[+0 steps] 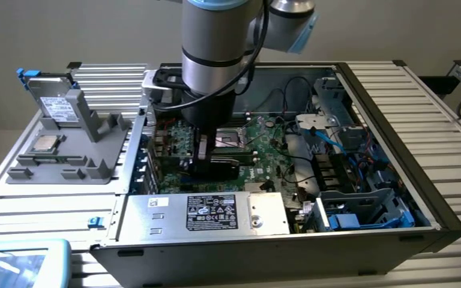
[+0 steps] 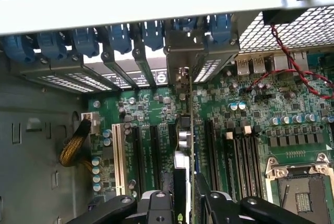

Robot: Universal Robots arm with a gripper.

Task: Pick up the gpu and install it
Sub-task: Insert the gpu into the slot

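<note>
Over the open computer case (image 1: 295, 264), exterior view: the Universal Robots arm (image 1: 214, 48) drops almost straight down from 12 o'clock, wrist pointing at the floor of the case. Its gripper (image 1: 213, 161) sits low over the motherboard (image 1: 266, 156), with the CPU socket (image 1: 232, 139) at its 1 o'clock and the power supply (image 1: 206, 213) at its 6 o'clock. A grey parts stand (image 1: 94, 129) holding a silver drive (image 1: 54, 105) sits outside the case at 9 o'clock.

Wrist view: the gpu (image 2: 183, 140) stands on edge between the two fingers (image 2: 156, 203), the jaws at middling width and clamped on it. Its metal bracket (image 2: 182, 75) reaches the rear openings below the blue clips (image 2: 120, 36), and the card runs in line with the black expansion slots (image 2: 154, 151). Whether it is seated cannot be told.

By the look of it, the card is light and stiff yet fragile. It is best pinched across the flat board and cooler, clear of edge contacts and small components, and kept square against twisting.
</note>
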